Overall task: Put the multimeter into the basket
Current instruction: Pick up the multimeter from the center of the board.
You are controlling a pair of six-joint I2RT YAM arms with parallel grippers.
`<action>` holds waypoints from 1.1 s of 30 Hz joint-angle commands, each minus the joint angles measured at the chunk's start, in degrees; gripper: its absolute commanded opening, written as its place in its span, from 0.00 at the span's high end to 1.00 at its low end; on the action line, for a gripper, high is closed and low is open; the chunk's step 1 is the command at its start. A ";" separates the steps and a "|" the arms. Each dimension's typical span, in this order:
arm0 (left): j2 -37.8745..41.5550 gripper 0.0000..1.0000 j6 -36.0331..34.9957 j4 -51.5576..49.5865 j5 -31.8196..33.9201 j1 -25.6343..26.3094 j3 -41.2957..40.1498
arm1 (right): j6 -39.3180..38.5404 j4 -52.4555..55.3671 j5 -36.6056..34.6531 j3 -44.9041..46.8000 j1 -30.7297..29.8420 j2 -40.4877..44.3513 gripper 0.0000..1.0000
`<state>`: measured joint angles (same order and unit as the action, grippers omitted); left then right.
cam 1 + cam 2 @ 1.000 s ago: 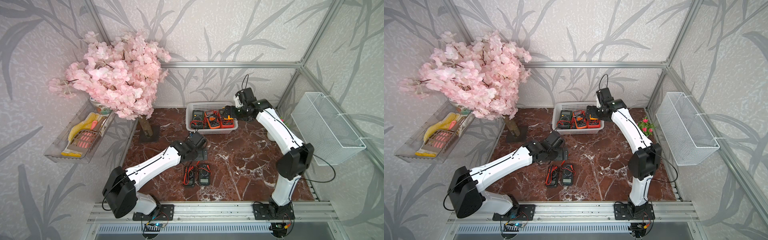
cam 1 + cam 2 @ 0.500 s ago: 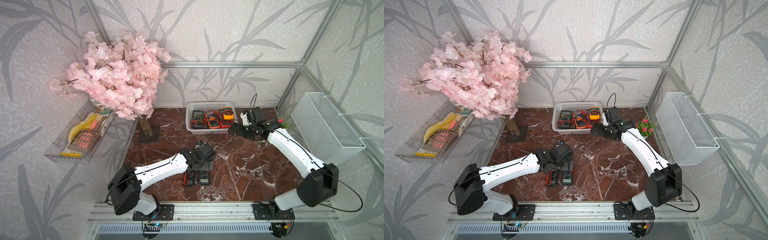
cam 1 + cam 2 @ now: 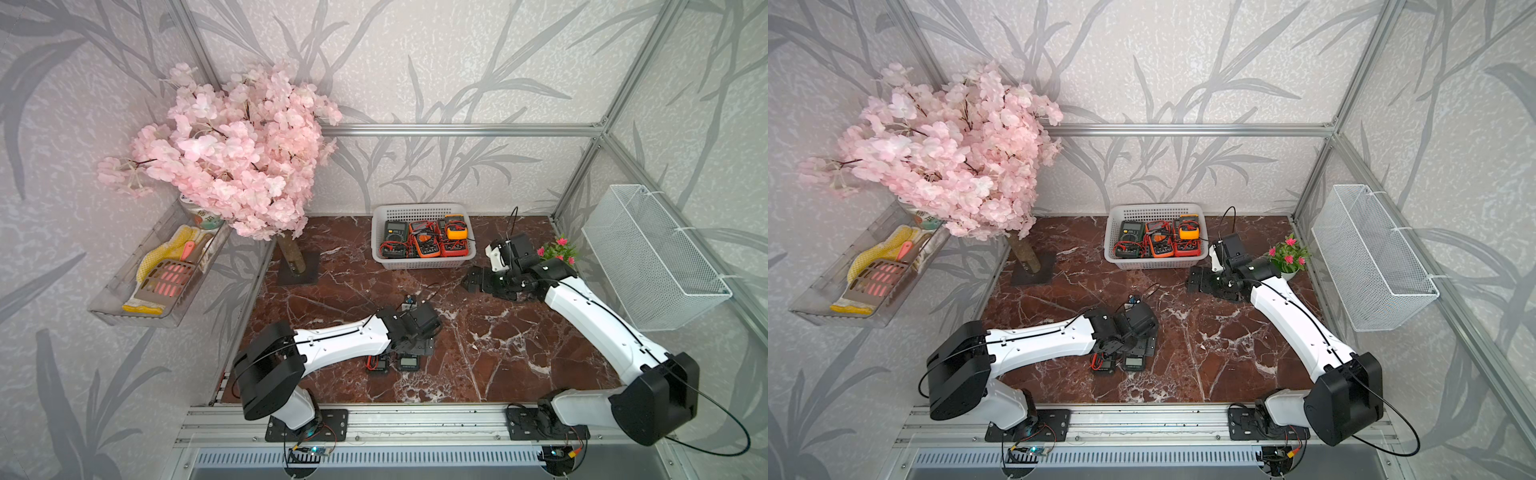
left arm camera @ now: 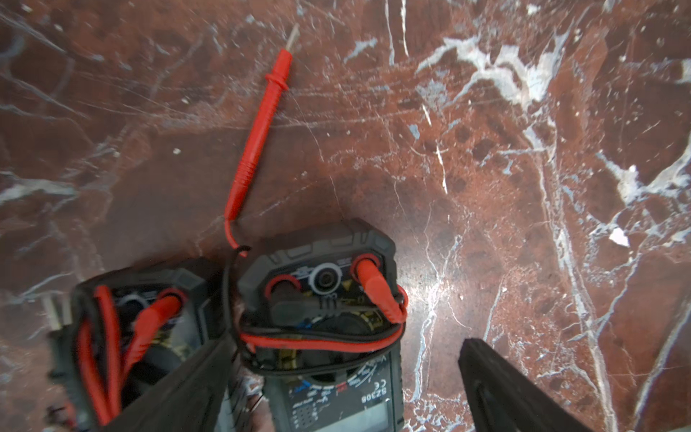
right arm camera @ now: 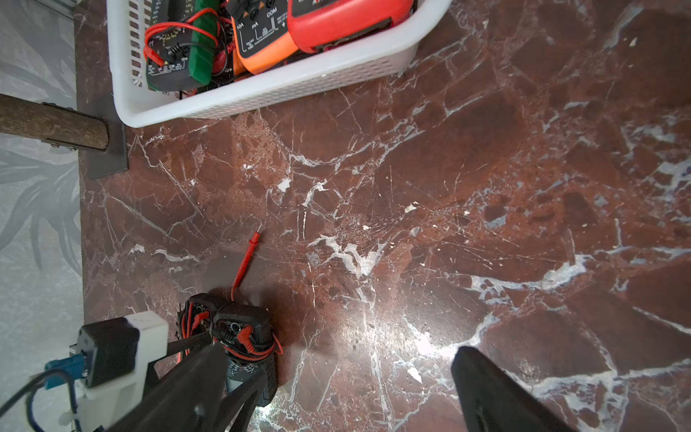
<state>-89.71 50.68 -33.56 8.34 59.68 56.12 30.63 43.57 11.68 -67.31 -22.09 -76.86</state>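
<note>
Well, we see bare worktop between the back-edge basket and the black, lead-wrapped multimeter. Our left gripper gapes astride it, and our right gripper is spread wide and empty.

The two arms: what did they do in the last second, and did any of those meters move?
The right hand drew back from over the basket to the table beside it, open and empty, uncovering the yellow multimeter inside. The left hand swung toward the near edge and lowered, open, around one of the two dark multimeters. Basket and all meters stayed put.
</note>
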 commanded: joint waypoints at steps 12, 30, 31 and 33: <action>-5.01 0.00 2.38 4.13 1.04 2.29 -3.19 | -0.19 3.64 0.35 0.72 -0.18 2.27 0.01; -8.59 0.42 -0.88 2.93 2.21 2.17 0.55 | 0.59 5.56 0.40 1.01 -0.15 5.71 0.01; -8.43 0.47 -1.01 2.71 2.25 2.19 0.93 | 0.70 5.56 0.46 1.03 -0.15 5.84 0.01; -8.00 0.51 -1.28 1.80 2.60 2.11 1.87 | 0.71 5.56 0.53 0.98 -0.15 6.11 0.01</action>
<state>-97.82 50.50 -30.30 10.31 61.78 55.42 30.65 48.05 11.73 -66.67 -22.06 -72.03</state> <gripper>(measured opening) 0.757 0.993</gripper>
